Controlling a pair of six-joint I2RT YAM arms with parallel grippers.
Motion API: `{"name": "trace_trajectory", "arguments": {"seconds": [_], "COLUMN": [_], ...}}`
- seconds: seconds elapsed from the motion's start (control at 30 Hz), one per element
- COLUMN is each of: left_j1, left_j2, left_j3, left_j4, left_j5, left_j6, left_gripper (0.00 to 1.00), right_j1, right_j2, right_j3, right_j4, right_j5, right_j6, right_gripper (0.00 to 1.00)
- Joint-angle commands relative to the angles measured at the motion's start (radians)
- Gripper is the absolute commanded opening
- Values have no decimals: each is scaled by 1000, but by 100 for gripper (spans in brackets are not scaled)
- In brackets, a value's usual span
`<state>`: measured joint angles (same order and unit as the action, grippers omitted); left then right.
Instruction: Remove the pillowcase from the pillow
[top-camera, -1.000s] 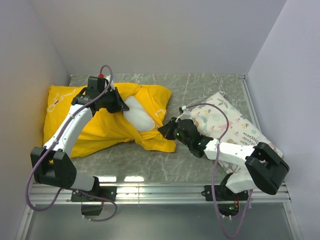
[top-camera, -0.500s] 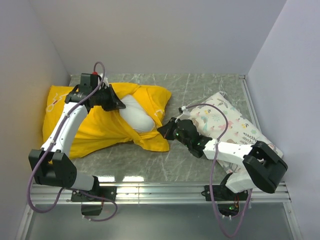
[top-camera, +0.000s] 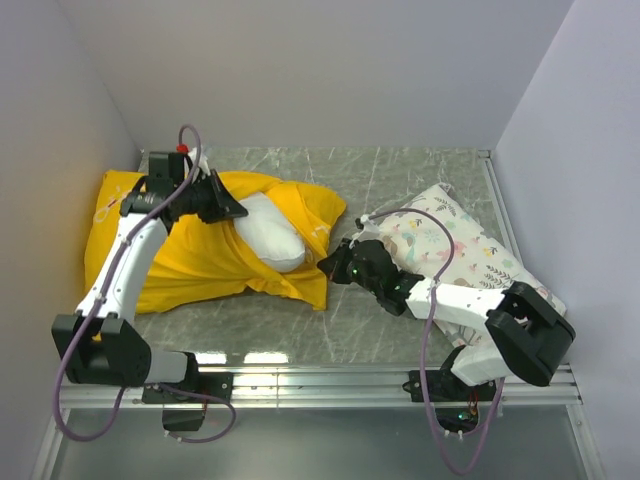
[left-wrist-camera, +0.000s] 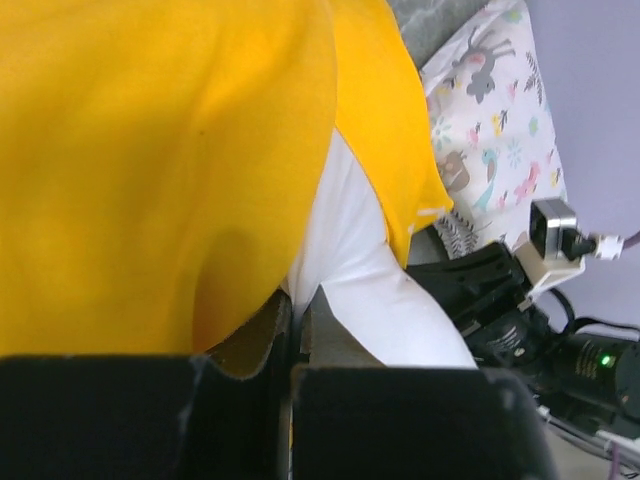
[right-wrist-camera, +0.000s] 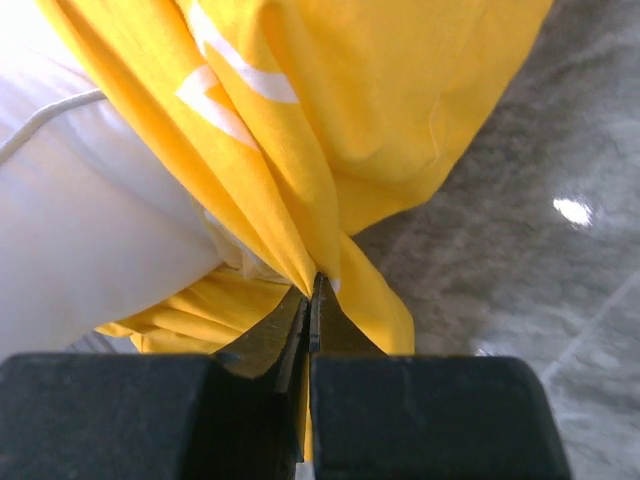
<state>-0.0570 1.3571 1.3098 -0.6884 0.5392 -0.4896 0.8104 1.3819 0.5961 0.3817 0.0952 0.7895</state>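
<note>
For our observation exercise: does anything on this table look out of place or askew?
The crumpled bright yellow fabric pillowcase is askew: the plump white pillow bulges partly out of its opening, and the right gripper pinches a twisted fold. Nothing looks torn or spilled.

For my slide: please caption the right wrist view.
Right claw shut on a bunched fold of yellow pillowcase, white pillow exposed beside it.

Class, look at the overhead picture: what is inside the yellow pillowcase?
A white pillow: one end pokes out of the pillowcase opening. The rest is covered by the yellow fabric, so its far end cannot be seen.
</note>
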Motion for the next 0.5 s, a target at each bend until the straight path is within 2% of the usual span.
{"name": "trace_trajectory", "arguments": {"seconds": [0.0, 0.07, 0.1, 0.13, 0.2, 0.23, 0.33, 0.47], "left_j1": [0, -35, -46, -58, -67, -75, -86, -95], "left_j2": [-170, -246, -272, -297, -355, -390, -438, -477], "left_j3": [-96, -211, -248, -280, -352, -395, -454, -488], "left_j4": [236, 259, 265, 268, 257, 254, 242, 224], "left_j5": [-84, -111, -119, -123, -140, -142, -148, -151], "left_j6": [39, 28, 25, 20, 20, 20, 22, 25], "left_gripper": [0, 0, 0, 1, 0, 1, 0, 0], "right_j1": [2, 15, 21, 24, 27, 30, 39, 67], "right_j2": [-10, -24, -32, -35, -46, -61, -119, -169], "right_j3": [1, 48, 65, 83, 134, 148, 200, 255], "right_j4": [-329, -358, -372, -374, -432, -446, -481, -481], "right_j5": [80, 81, 81, 87, 97, 98, 109, 133], "right_j6": [-111, -140, -150, -171, -190, -208, -239, -291], "right_gripper": [0, 1, 5, 16, 31, 43, 59, 73]}}
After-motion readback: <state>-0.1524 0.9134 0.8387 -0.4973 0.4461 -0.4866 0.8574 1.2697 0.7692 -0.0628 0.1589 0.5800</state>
